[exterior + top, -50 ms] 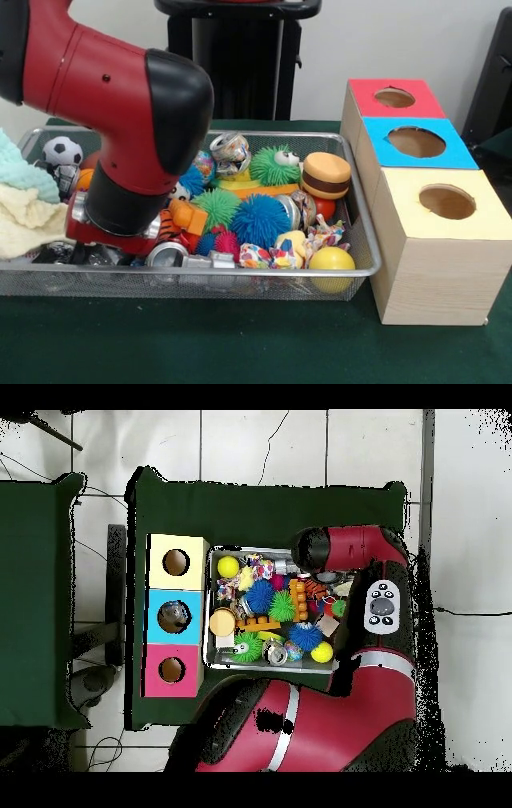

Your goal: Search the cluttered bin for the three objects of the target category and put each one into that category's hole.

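Note:
A wire mesh bin (240, 273) holds a heap of toys. Among them are a blue spiky ball (258, 220), a green spiky ball (216, 206), a toy burger (325, 174), a yellow ball (331, 260), a soccer ball (62, 150) and crushed cans (230, 152). To the right of the bin stands a wooden box row with a red hole top (424, 100), a blue one (460, 152) and a yellow one (400, 200). My gripper (96, 254) is down inside the bin's front left corner, sunk in the clutter and hidden by the wrist. In the overhead view the wrist (315, 554) covers that corner.
Pale yellow and mint cloth (24, 208) hangs over the bin's left end. A crushed can (166, 254) and a tiger-striped toy (170, 226) lie right beside the wrist. The bin and boxes stand on a green table cover (240, 344). The red arm (120, 104) blocks the bin's left half.

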